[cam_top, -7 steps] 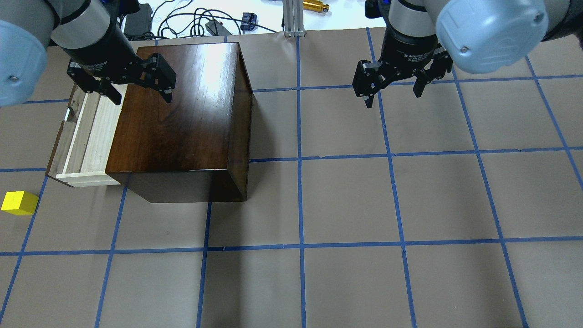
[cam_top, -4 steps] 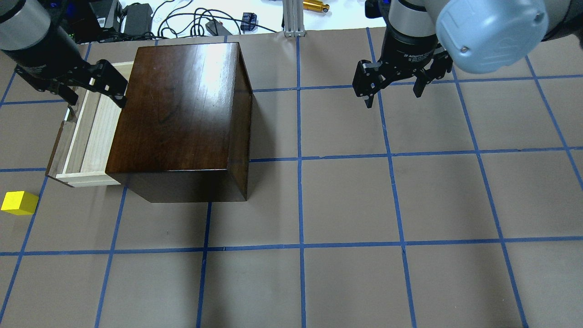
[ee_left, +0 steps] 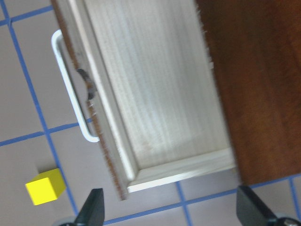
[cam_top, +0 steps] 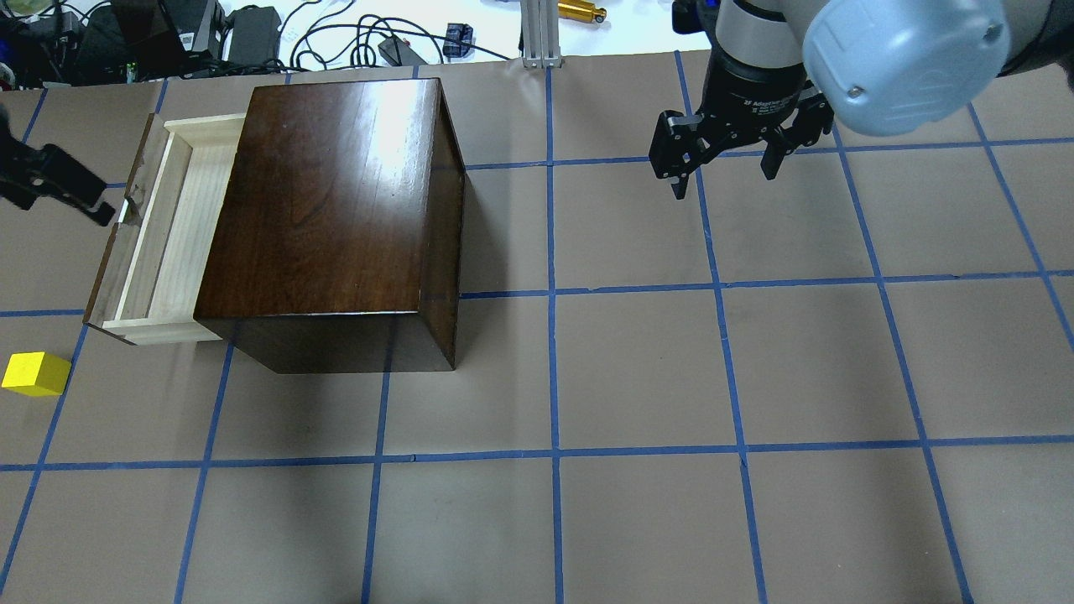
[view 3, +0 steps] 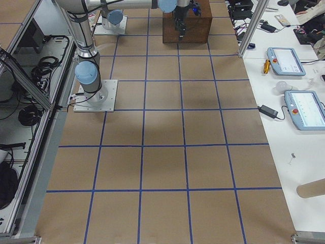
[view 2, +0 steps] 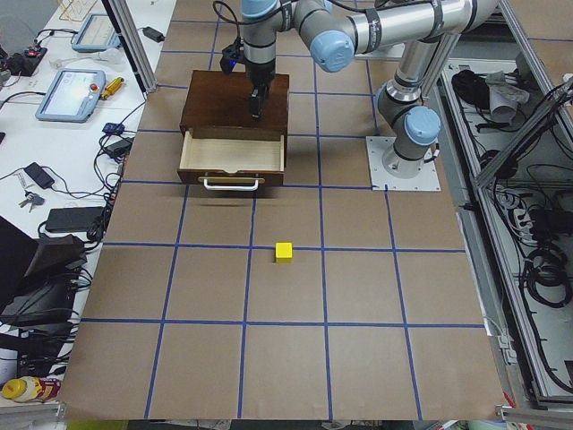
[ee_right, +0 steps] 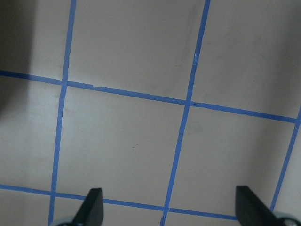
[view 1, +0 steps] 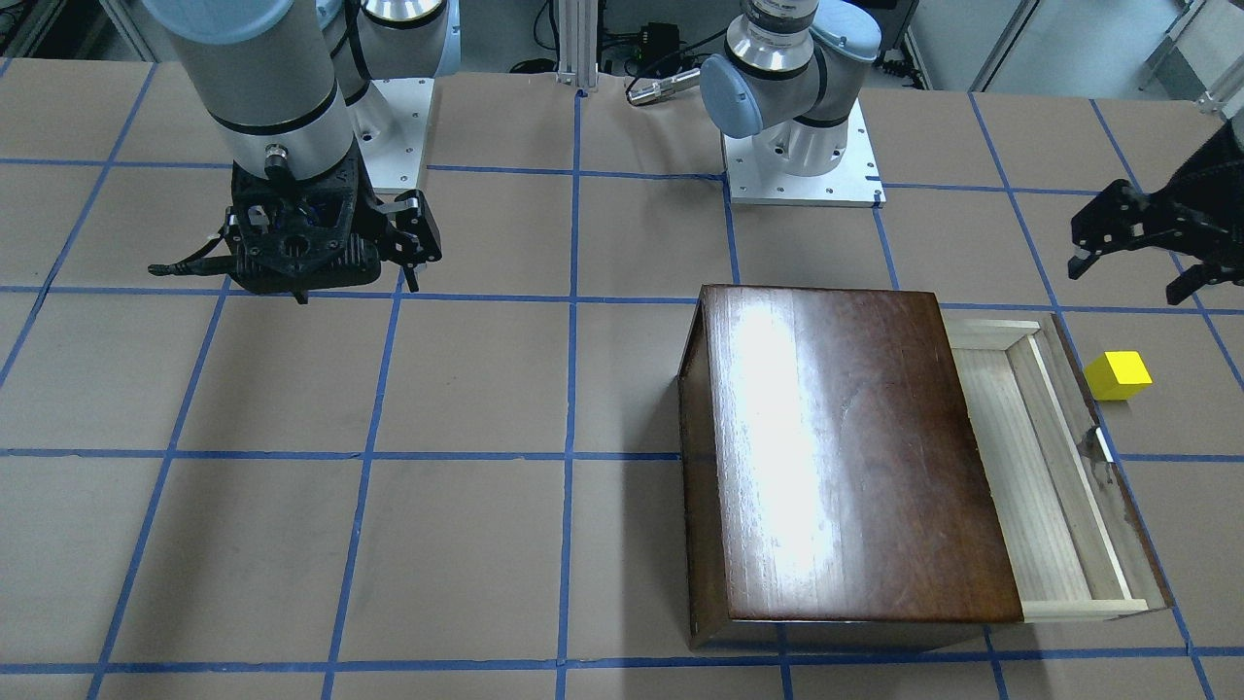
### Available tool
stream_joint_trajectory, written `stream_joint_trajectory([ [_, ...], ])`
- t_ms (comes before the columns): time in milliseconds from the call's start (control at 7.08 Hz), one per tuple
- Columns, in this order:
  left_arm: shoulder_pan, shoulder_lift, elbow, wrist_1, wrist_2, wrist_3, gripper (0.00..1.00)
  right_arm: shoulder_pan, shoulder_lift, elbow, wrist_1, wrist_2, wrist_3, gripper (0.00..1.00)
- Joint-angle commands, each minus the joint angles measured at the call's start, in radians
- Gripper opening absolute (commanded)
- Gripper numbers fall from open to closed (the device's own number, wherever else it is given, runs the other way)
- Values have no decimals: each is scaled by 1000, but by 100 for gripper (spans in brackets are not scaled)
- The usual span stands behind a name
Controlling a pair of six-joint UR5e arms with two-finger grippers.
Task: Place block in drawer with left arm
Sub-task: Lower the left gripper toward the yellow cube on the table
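The yellow block (cam_top: 35, 373) (view 1: 1118, 374) lies on the table, apart from the drawer's near corner. The drawer (cam_top: 159, 226) (view 1: 1054, 467) is pulled out of the dark-brown box (cam_top: 336, 218); its pale-wood inside holds nothing. My left gripper (cam_top: 50, 189) (view 1: 1123, 282) hangs open high above the open drawer. In the left wrist view the drawer (ee_left: 150, 94), its metal pull (ee_left: 70, 89) and the block (ee_left: 45, 187) lie below the spread fingertips (ee_left: 91, 209). My right gripper (cam_top: 723, 184) (ee_right: 171, 212) is open over bare table.
Blue tape lines grid the brown table (cam_top: 638, 369). Cables, adapters and an aluminium post (cam_top: 537, 33) sit past the far edge. Tablets and a bulb lie on a side bench (view 3: 299, 101).
My left gripper has swung left, from over the box's far left corner, to above the open drawer. The right arm, the block and the drawer have stayed put.
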Motion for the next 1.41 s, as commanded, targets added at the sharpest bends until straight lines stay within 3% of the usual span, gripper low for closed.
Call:
stream_joint_trajectory([
  [0,156,-62,-3,12,3,357,100,0,0,0,0,0,1,100],
  [706,252,-182,-121,307,10,1201,100,0,0,0,0,0,1,100],
  [1271,321,-267,-253,547,1,1421,100,0,0,0,0,0,1,100],
])
